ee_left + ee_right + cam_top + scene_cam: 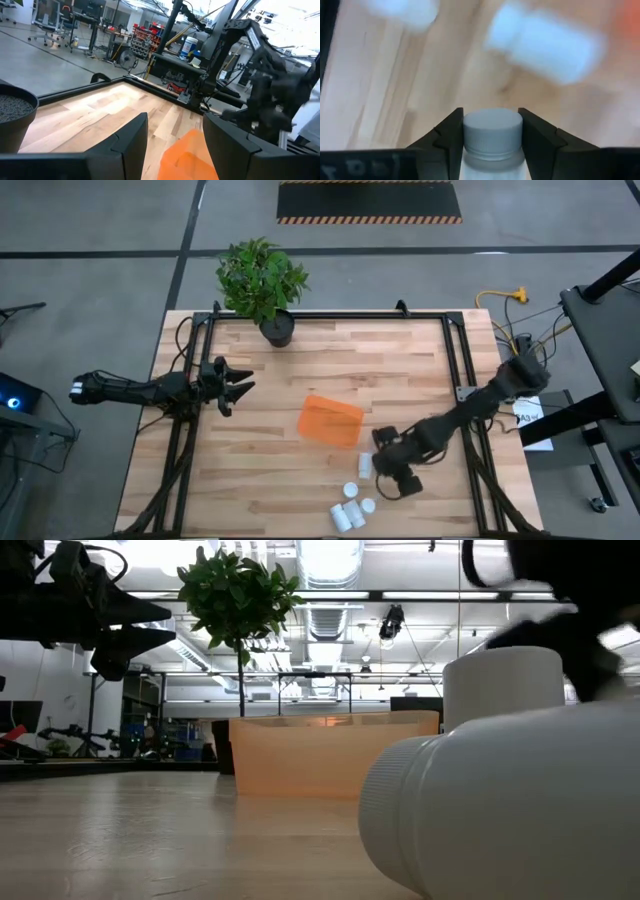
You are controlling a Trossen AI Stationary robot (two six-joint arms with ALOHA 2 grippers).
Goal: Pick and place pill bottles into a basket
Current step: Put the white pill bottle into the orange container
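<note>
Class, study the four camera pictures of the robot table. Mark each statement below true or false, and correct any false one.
1. The right gripper has its fingers on either side of a pill bottle. True.
2. The orange basket already holds two pill bottles. False: no bottle shows inside it in the high view.
3. The left gripper holds a pill bottle. False: nothing sits between its fingers; it hangs over the table's left part.
4. A potted plant stands at the table's far edge. True.
5. Loose pill bottles lie near the table's front edge. True.
</note>
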